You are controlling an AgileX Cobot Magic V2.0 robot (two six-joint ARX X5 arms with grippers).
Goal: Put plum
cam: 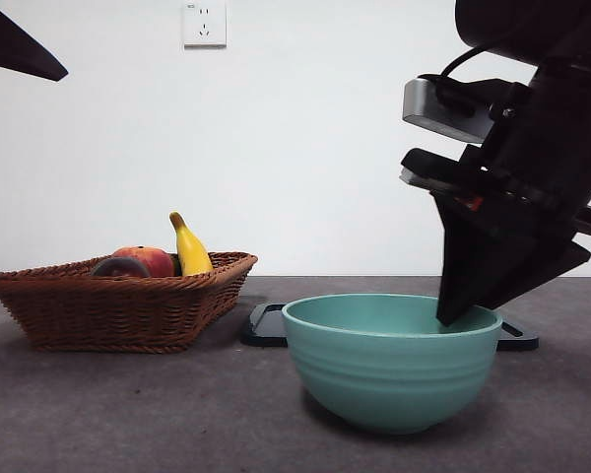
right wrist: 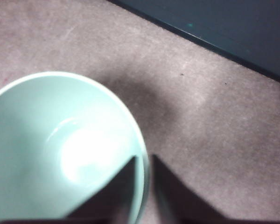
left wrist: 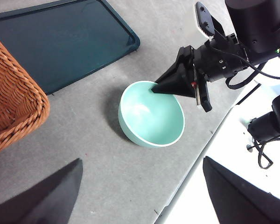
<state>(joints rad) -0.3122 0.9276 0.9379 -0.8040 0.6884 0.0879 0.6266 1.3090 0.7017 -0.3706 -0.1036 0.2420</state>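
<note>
Plum (cam: 119, 266) — dark, lay in the wicker basket (cam: 118, 310), touching the red fruit (cam: 150, 259), beside the banana (cam: 190, 247). Right gripper (right wrist: 144, 161): jaws pinched the teal bowl's (cam: 389, 370) rim, one inside, one outside. Left gripper (left wrist: 140, 186): jaws spread wide, holding nothing, raised above the table (cam: 128, 414) — well apart from the bowl. Dark tray (left wrist: 60, 42) lay behind the bowl.

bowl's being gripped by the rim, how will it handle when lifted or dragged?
The teal bowl looks rigid and glazed, so probably slippery. The right gripper straddles its rim at one side only, so it may tilt when lifted. Its rounded, narrow base could rock if dragged.
</note>
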